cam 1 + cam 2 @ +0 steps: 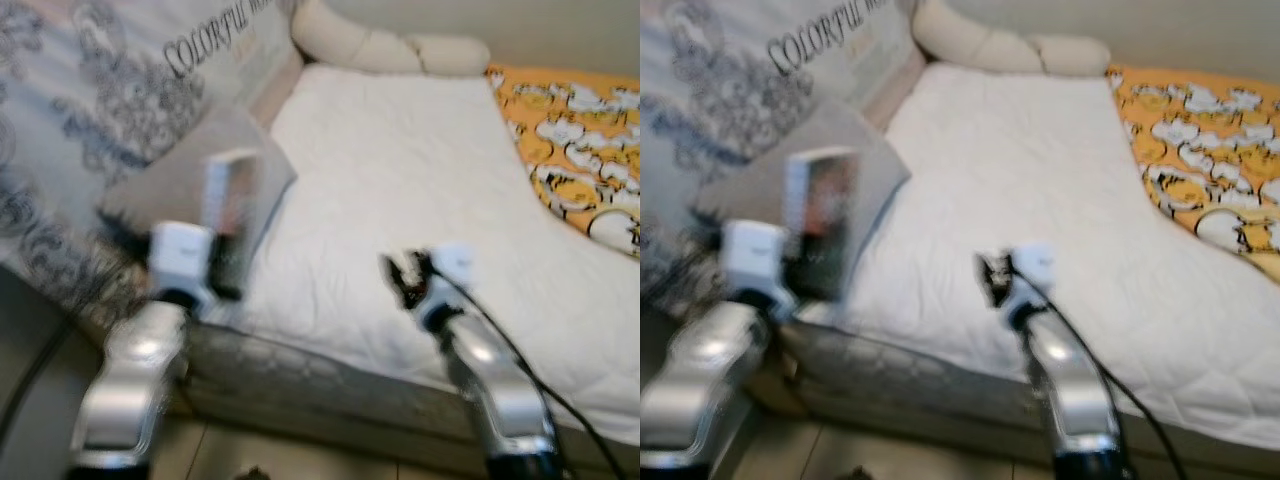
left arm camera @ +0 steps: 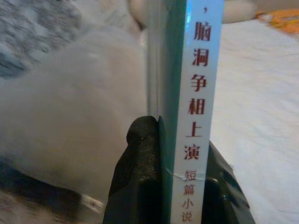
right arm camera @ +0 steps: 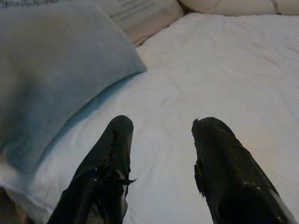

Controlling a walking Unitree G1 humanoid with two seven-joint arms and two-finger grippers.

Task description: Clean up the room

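Standing by the bed (image 1: 420, 190), I see the robot's left gripper (image 2: 170, 186) clamped on a thin book (image 2: 187, 93), its two black fingers (image 2: 138, 177) pressed against either face of it near the lower end. The book is held upright, just off the near left corner of the bed, in front of a grey pillow (image 1: 215, 170) that lies on that side of the mattress. Its spine is white with a column of red Chinese characters, and a green edge runs alongside the spine. From the head cameras the book is blurred, showing only as a pale upright slab with a darker cover. The right gripper (image 3: 161, 140) hovers over the near part of the bed, a little toward the middle from the pillow, with its fingers spread apart and nothing between them; white quilted cover shows through the gap. The bed wears that white quilted cover over most of its surface. Along the bed's left side hangs a pale fabric (image 1: 90, 110) with a grey swirling print and the word COLORFUL in dark letters. At the bed's far end lies a cream bolster-like cushion (image 1: 385, 45), and on the bed's far right side sits an orange blanket (image 1: 570, 140) with a white cartoon pattern. Both silver arms reach in from the near edge of the bed, over a tiled floor (image 1: 300, 455).
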